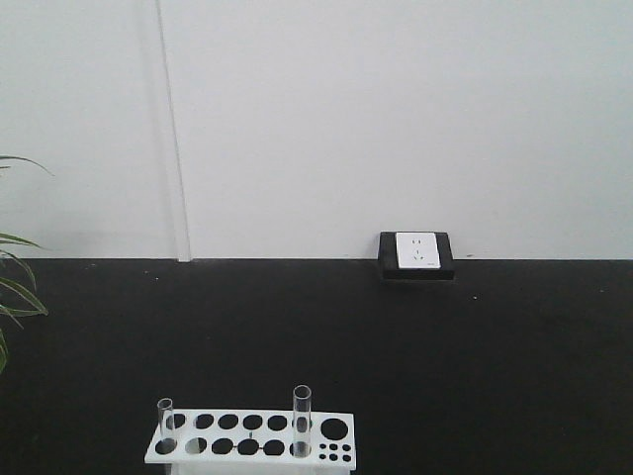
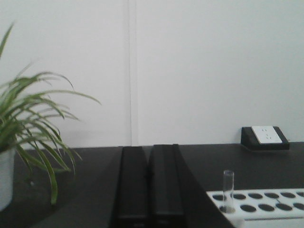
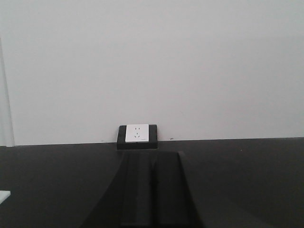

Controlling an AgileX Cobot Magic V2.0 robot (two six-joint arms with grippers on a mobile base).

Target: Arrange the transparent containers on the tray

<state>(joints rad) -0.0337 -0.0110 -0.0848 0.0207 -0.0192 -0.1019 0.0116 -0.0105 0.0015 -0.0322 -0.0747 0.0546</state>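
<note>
Looks barely begun, if begun at all. Can count two test tubes (image 1: 302, 421) in the front view, both upright in holes of the white rack (image 1: 247, 442) at the near edge of the black desk (image 1: 396, 346): one at the left end, the other toward the right, well apart, with empty holes between. From the left wrist, only one of them in sight, standing in an end hole of the rack. Cannot find the yellow tray in any of the three views, so no telling from here of tubes already laid on it, nor of its place relative to the rack. Left hand (image 2: 151, 149): closed, fingers pressed side by side, gripping nothing, off to the left of the rack, between it and the potted plant (image 2: 33, 123). Right hand (image 3: 152, 154): likewise closed and empty, pointed toward the wall socket (image 3: 137, 134) at the back of the desk, clear of the rack and tubes. Judging by this: at least two tubes left to lift out of the rack and set on the tray, neither touched by either hand, and both hands needing to open before any grasp. Likely to want care in the lifting: thin glass, close-fitting holes, a straight pull upward.
</note>
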